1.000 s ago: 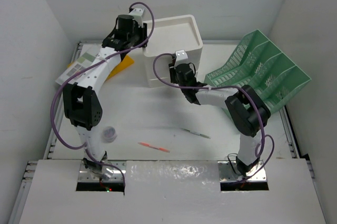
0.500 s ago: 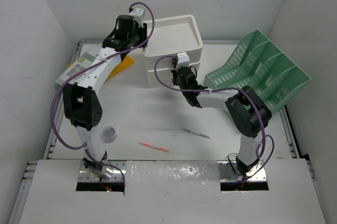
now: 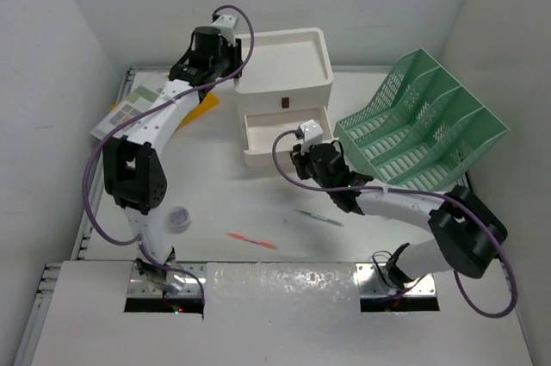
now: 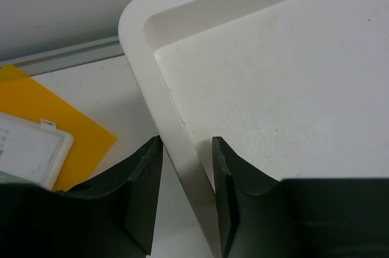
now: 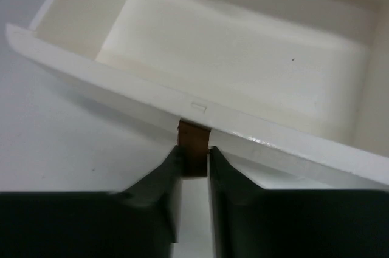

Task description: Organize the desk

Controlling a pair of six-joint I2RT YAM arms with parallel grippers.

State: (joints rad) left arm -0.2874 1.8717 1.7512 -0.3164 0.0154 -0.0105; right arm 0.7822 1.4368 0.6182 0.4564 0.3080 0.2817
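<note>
Now the drawer (image 3: 277, 132) has slid out; my right gripper (image 5: 194, 159) pinches its brown tab (image 5: 193, 139), left gripper (image 4: 186, 155) clasps the drawer unit (image 4: 273, 88) rim.

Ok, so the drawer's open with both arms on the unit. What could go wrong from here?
1. The right gripper pinches only the small brown tab; it could slip off or tear if pulled further.
2. The drawer is already far out; more pull might drop it from the drawer unit.
3. The left gripper holds just the unit's rim, so the unit may shift.
</note>
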